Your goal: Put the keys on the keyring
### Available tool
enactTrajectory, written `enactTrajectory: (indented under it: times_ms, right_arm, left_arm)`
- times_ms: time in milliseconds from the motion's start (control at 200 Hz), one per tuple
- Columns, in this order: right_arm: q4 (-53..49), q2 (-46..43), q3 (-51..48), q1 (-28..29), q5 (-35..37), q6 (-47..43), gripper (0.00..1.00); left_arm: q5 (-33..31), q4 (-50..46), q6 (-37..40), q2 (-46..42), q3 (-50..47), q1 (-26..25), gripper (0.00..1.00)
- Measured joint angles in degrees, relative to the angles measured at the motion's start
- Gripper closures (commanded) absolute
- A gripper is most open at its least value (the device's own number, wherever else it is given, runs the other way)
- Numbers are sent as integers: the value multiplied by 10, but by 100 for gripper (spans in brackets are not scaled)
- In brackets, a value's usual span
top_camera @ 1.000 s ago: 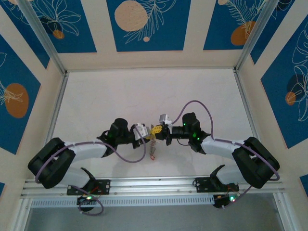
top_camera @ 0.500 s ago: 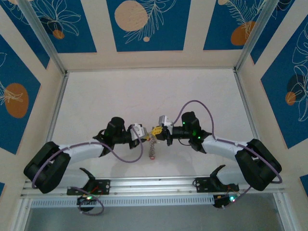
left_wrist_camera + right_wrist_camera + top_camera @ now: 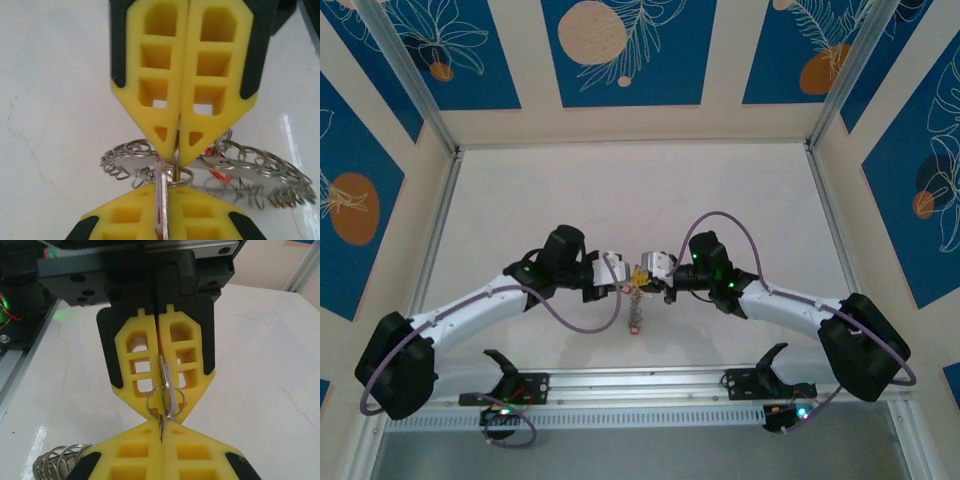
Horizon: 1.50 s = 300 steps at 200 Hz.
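Light, stiff, probably slippery metal: pinch the edges.
Right pincer clenches grey toothed metal keyring [image 3: 255, 167] by its wire loop [image 3: 188, 174]; left pincer clenches small silvery key [image 3: 169, 392].

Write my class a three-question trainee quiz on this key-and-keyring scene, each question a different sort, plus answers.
1. True or false: the left gripper and the right gripper are both shut.
2. Which gripper pinches the silver key? A) left B) right
3. Fill in: the keyring carries many small ____ round its outer edge.
Key: 1 true; 2 A; 3 rings.
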Motion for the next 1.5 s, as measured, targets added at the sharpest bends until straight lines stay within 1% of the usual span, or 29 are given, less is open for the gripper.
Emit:
enactTrajectory:
  times_ms: [110,190,330,465,485,505,525,545,575,670,680,685,690,700,840,990,1310,1410,1500]
  right_arm:
    - [8,-9,-10,-2,3,-6,71]
    - [18,-20,-26,-9,2,2,65]
    - [43,-50,-61,-46,-2,29,55]
    - [66,-85,-93,-81,0,58,44]
    - [70,-90,-97,-85,3,59,39]
    - [72,-95,-101,-90,7,65,38]
    - [74,-99,-104,-94,9,70,33]
    - [75,-103,-108,-98,13,73,32]
    - [78,-109,-113,-104,23,81,25]
    - [82,-127,-125,-123,53,101,16]
    - [83,-129,-126,-126,57,101,12]
    - [83,-131,-127,-127,59,100,6]
    - [83,-132,-127,-128,60,102,2]
    - [83,-134,-129,-130,64,108,0]
    - [83,-162,-143,-152,112,120,1]
    - [88,-181,-157,-168,150,129,1]
    - [96,-212,-197,-196,238,139,1]
    - [105,-213,-214,-204,254,148,1]
    - [114,-213,-227,-215,263,155,1]
  left_arm:
    - [-35,-80,44,0,50,-14,100]
    - [-63,-138,81,2,96,-21,100]
    - [-113,-217,144,13,173,-29,100]
    - [-170,-268,197,21,224,-47,100]
    - [-179,-274,206,22,230,-51,100]
    - [-187,-279,212,23,236,-55,100]
    - [-195,-284,220,25,242,-59,100]
    - [-203,-290,227,27,249,-64,100]
    - [-214,-296,238,29,259,-70,100]
    - [-252,-310,268,42,290,-89,100]
    - [-257,-311,271,44,294,-92,100]
    - [-260,-312,273,45,296,-93,100]
    - [-261,-312,274,46,297,-94,100]
    - [-265,-313,277,48,300,-96,100]
    - [-308,-323,308,74,334,-115,100]
    - [-318,-325,324,90,351,-118,100]
    - [-317,-313,324,126,359,-118,100]
    - [-303,-300,311,141,358,-114,100]
    - [-276,-287,294,156,356,-101,100]
